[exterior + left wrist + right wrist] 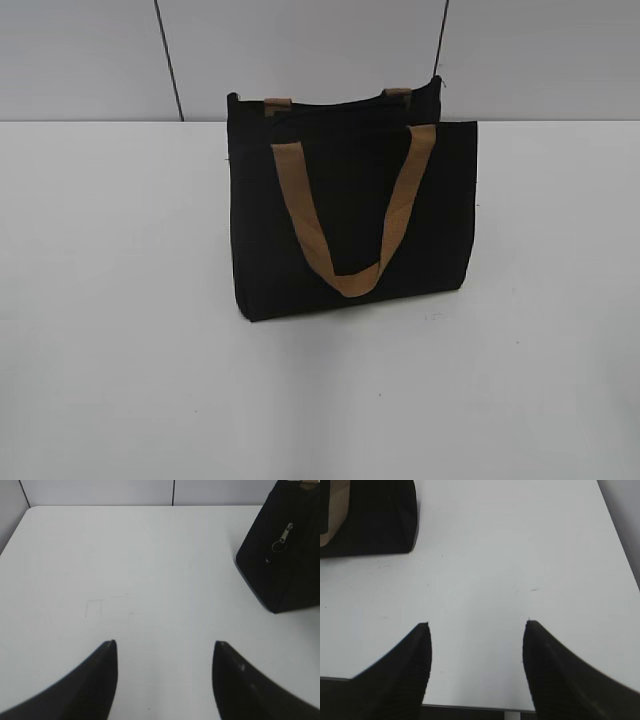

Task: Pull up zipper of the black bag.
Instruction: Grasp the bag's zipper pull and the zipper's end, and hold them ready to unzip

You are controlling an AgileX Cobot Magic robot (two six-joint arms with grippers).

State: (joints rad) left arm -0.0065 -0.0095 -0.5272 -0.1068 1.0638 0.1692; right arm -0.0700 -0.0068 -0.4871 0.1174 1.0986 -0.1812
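A: Zipper pull (283, 538): where is it, working out from the grippers?

B: Nearest, the left gripper (164, 647) hangs over bare table (150, 570) with its jaws spread wide and nothing between them. The right gripper (477, 626) is likewise parted and empty.

A: And beyond?

B: The bag (350, 220) stands upright mid-table, well apart from both. A tan handle (350, 215) droops down its front. The silver pull dangles on the bag's end panel, seen from the left wrist.
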